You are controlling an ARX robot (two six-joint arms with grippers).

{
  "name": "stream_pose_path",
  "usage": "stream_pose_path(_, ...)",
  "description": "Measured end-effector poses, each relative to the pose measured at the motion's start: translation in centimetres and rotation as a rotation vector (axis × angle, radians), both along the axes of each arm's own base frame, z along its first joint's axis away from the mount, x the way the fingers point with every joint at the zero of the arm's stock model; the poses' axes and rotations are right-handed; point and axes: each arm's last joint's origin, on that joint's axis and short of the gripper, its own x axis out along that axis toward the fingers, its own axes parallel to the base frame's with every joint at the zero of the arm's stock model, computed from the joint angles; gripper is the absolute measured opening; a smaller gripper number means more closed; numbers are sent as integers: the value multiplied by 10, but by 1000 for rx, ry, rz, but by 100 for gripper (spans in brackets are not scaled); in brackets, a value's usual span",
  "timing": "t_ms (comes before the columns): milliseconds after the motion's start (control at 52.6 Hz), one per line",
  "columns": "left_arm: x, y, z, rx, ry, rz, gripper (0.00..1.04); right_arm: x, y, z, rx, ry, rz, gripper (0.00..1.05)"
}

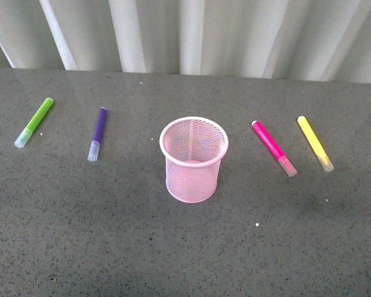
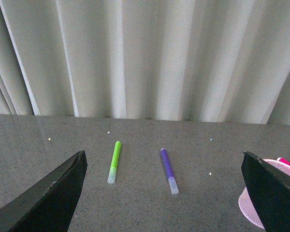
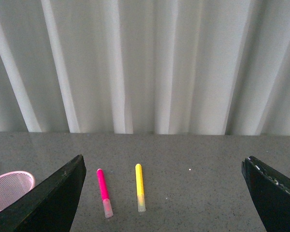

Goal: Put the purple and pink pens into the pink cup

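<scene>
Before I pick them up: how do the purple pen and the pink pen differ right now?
The purple pen lies left of the pink cup; the pink pen lies right of it. The purple pen runs almost straight toward the robot; the pink pen slants more, cap end swinging right. Both lie flat on the table, pale caps nearest the robot, similar length, outside the cup.

Wire-mesh cup (image 1: 193,167), light pink. Left of it: dark purple pen (image 1: 98,131), lime-green marker (image 1: 36,120). Right of it: magenta pink pen (image 1: 271,146), yellow marker (image 1: 313,142). Speckled dark grey table (image 1: 185,260).
</scene>
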Motion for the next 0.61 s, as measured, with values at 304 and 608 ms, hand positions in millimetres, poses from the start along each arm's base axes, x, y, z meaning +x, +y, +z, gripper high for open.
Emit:
stream_pose_path(304,0,0,0,0,0,0,98,0,0,0,0,0,0,98)
stream_pose_path(608,0,0,0,0,0,0,98,0,0,0,0,0,0,98)
